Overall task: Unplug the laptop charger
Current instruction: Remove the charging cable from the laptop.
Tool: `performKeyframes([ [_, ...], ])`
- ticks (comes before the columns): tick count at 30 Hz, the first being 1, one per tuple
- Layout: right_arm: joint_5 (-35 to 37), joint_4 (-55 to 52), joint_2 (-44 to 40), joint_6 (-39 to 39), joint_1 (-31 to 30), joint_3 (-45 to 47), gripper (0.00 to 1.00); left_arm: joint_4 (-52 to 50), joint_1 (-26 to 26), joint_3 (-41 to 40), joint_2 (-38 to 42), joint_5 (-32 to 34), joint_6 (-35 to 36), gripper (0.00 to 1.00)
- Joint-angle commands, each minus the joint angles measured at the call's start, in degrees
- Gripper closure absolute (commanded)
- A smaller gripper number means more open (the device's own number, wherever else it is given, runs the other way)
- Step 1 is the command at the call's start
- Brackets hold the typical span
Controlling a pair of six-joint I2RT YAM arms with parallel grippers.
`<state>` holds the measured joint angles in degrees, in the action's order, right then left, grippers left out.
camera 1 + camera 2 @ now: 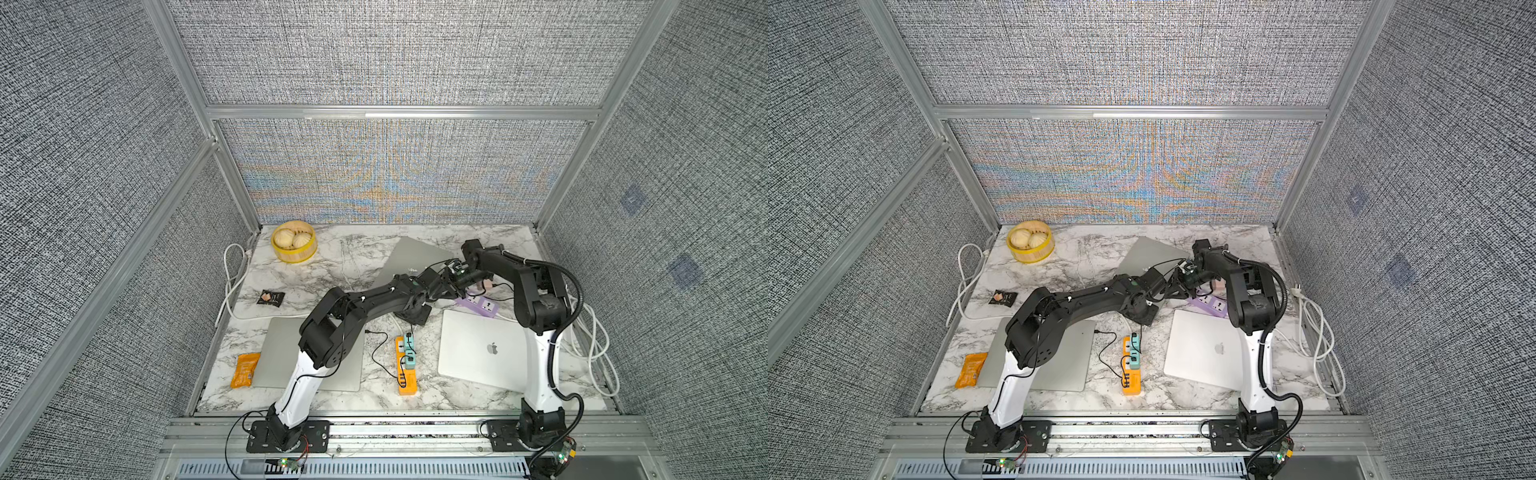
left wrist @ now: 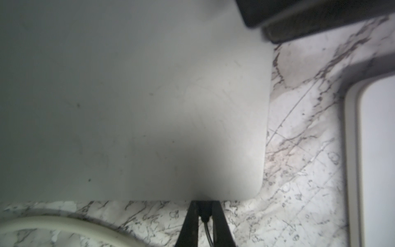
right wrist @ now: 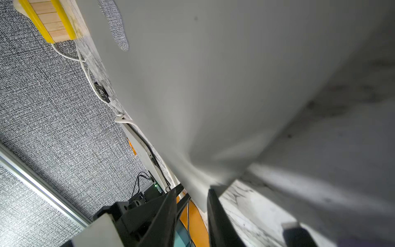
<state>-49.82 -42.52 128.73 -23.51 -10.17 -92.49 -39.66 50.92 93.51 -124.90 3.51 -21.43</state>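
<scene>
**Grey laptop** (image 1: 409, 257), closed, at the back of the marble tabletop (image 1: 353, 249); both arms converge on its near right corner. In both top views the wrists overlap there and hide the connector.

**Left wrist view:** the left gripper (image 2: 204, 203) is pinched onto the black charger plug (image 2: 204, 215). The plug butts against the laptop's edge close to a rounded corner, and shadow hides the socket itself. Its thin cable (image 2: 208, 233) leaves the frame at once.

**Right wrist view:** the right gripper (image 3: 195, 190) straddles a corner of the grey lid with a narrow gap. The near field is blurred, so whether it presses the lid cannot be told.

A purple power strip (image 1: 484, 306) lies just beside that corner, partly covered by the arms. A silver laptop (image 2: 376, 149) nearby is cut off by the frame edge.
</scene>
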Motion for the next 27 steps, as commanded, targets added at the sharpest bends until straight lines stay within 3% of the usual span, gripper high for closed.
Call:
performKeyframes([
  [1,0.5,0.3,0.3,-0.3,0.0,0.5,0.72,-1.7,0.2,-0.1,0.6,-0.5,0.2,0.91],
  [11,1.0,0.5,1.2,-0.4,-0.5,0.6,0.82,-1.7,0.4,0.4,0.8,-0.4,-0.2,0.92],
  [21,8.6,-1.2,-1.4,0.3,-1.5,0.9,0.82,-1.4,0.5,-0.4,1.0,-0.2,-0.6,0.93],
  [27,8.5,-0.4,-0.7,-0.4,-1.8,1.3,0.83,-1.4,0.6,-1.2,1.8,0.4,-0.7,0.93],
])
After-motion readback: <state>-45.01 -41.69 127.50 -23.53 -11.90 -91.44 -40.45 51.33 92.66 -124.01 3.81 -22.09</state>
